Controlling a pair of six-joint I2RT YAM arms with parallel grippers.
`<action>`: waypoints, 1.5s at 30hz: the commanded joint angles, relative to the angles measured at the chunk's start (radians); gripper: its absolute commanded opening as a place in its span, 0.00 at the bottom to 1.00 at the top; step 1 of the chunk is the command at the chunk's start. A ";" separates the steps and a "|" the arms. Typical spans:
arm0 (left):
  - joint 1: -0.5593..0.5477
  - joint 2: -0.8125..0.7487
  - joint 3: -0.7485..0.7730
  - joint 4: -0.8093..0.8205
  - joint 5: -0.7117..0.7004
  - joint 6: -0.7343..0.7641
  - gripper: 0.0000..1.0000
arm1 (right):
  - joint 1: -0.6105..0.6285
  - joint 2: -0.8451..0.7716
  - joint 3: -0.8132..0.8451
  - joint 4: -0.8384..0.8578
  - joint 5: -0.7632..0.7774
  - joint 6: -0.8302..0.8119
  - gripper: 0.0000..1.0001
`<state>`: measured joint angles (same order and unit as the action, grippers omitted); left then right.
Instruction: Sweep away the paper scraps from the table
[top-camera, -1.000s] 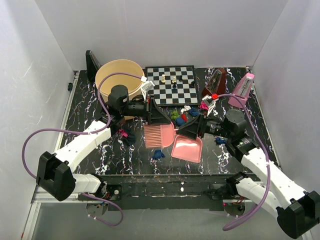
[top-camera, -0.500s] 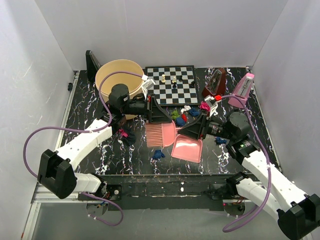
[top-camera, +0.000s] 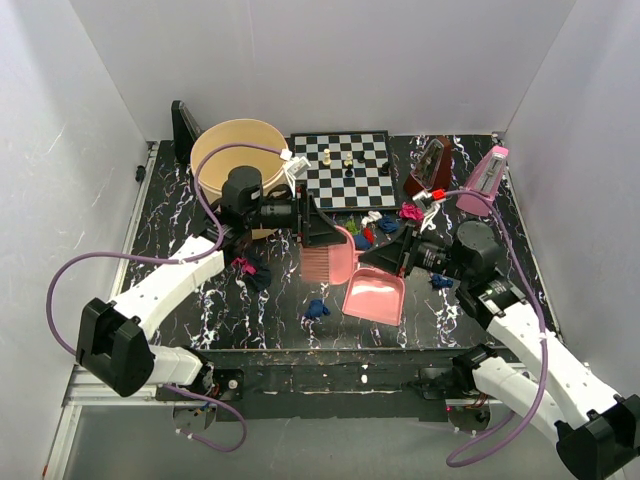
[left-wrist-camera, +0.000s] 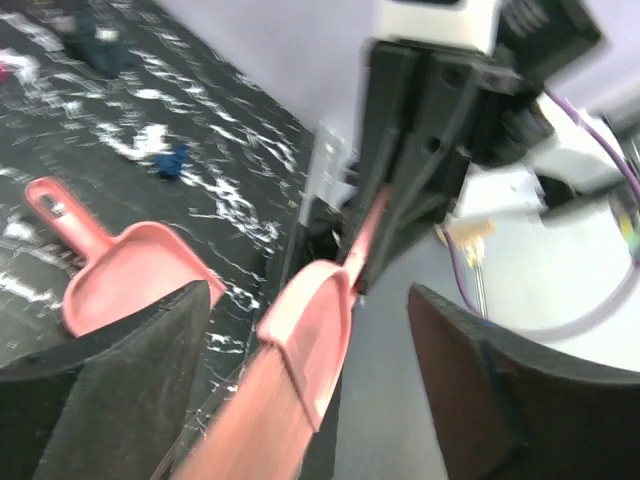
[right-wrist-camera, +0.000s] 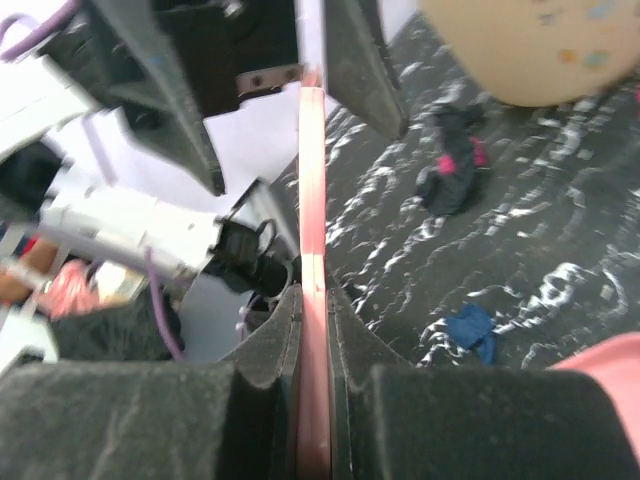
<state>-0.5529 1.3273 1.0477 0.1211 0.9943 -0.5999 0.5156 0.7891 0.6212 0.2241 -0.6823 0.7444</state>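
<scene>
left fingers (left-wrist-camera: 110, 380): released, spread wide either side of the pink brush (top-camera: 325, 262), gaps on both sides
right fingers (right-wrist-camera: 130, 420): clenched on the brush's thin handle
dustpan (top-camera: 375, 297): pink, flat on desk (top-camera: 170, 210), mid near edge, just beside brush
paper scraps (top-camera: 365, 232): main cluster mid-desk, just in front of chessboard (top-camera: 345, 165); stray blue one (top-camera: 317, 309) near the near edge; magenta-black wad (top-camera: 250, 270) toward left edge

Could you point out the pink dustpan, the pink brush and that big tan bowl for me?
pink dustpan (top-camera: 375, 298): top view, on the flat scoop part.
pink brush (top-camera: 318, 268): top view, on its bristles.
tan bowl (top-camera: 245, 133): top view, on the bare inner wall.
</scene>
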 joint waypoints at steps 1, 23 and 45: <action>0.011 0.001 0.057 -0.297 -0.377 0.140 0.90 | -0.005 -0.011 0.135 -0.389 0.377 -0.143 0.01; -0.275 0.518 0.438 -0.428 -0.827 0.304 0.88 | -0.003 0.004 0.391 -1.263 1.526 0.101 0.01; -0.395 0.897 0.827 -0.727 -1.106 0.147 0.72 | -0.006 -0.140 0.295 -1.063 1.454 -0.033 0.01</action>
<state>-0.9409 2.2375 1.8408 -0.5800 -0.0727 -0.3843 0.5121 0.6472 0.9272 -0.9031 0.7567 0.7258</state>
